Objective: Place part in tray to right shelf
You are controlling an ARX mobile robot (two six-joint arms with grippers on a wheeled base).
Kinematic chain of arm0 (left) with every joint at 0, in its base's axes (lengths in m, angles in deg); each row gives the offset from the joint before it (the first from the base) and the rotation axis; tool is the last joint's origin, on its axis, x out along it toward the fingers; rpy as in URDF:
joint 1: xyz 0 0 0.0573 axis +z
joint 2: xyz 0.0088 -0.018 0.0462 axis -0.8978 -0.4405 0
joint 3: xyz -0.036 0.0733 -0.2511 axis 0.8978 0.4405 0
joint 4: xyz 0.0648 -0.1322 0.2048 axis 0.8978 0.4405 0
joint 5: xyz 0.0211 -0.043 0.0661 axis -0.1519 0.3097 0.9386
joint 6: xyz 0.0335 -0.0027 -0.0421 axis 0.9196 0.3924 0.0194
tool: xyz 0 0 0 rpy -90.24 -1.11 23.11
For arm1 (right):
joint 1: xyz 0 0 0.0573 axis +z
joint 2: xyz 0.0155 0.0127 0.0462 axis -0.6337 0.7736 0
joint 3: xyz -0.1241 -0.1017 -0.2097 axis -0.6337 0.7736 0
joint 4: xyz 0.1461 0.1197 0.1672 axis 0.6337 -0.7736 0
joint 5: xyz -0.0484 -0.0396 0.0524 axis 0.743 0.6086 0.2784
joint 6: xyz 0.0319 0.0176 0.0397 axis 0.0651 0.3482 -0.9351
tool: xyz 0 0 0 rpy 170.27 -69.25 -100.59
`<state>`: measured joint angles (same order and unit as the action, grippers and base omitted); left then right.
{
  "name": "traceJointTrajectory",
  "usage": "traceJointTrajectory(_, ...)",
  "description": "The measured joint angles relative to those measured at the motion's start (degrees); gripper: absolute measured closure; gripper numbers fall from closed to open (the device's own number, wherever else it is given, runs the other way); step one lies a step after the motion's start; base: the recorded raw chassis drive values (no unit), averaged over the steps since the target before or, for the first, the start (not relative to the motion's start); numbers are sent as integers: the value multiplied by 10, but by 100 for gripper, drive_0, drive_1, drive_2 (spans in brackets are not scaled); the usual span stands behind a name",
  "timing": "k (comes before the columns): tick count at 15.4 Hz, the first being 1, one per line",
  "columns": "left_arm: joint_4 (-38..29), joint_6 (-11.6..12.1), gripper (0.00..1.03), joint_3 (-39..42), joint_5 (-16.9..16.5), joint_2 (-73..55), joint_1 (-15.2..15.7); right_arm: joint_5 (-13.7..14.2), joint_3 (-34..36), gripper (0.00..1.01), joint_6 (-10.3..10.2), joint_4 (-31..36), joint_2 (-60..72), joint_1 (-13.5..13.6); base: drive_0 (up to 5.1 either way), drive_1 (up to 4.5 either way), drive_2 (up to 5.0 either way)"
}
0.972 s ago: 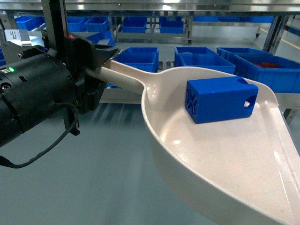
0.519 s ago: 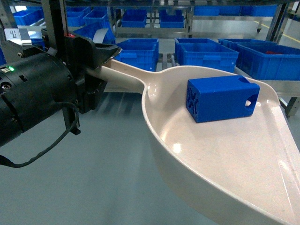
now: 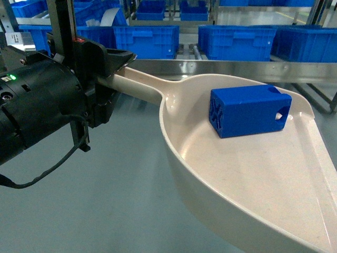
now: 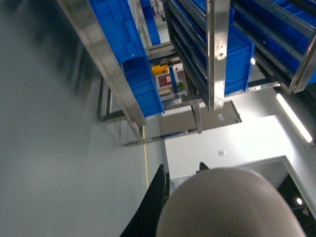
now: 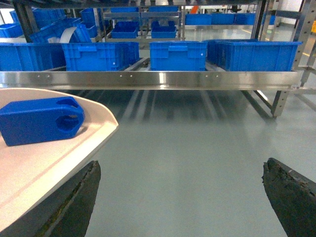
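Observation:
The cream-beige tray (image 3: 247, 184) fills the right half of the head view, held out level above the floor. My left gripper (image 3: 113, 74) is shut on its long handle. The blue part (image 3: 247, 110) lies on its side in the tray, toward the far rim. In the left wrist view the tray (image 4: 232, 205) blocks the bottom, beside one black finger (image 4: 153, 207). The right shelf's steel front rail (image 3: 226, 67) runs just beyond the tray. My right gripper (image 5: 180, 168) hangs open over bare floor, with the tray (image 5: 44, 160) and part (image 5: 39, 119) to its left.
Large blue crates (image 3: 237, 39) stand in rows on the shelf behind the rail, and more (image 5: 177, 54) show in the right wrist view. A shelf leg (image 5: 279, 101) stands at the right. Grey floor lies between the robot and the rail.
The shelf rail and crates have come nearer and risen in the head view. The tray, the part and the left gripper keep the same pose relative to the camera.

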<state>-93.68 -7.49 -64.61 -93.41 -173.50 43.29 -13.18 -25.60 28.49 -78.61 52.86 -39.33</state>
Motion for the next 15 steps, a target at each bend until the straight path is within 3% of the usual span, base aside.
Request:
traceJointTrajectory(12,1,0,90,0,0,0,0,0,0,3,0,-1,0,0,0,0,0)
traceJointTrajectory(15,1,0,90,1,0,0,0,0,0,3,0,0,0,0,1,419,-416)
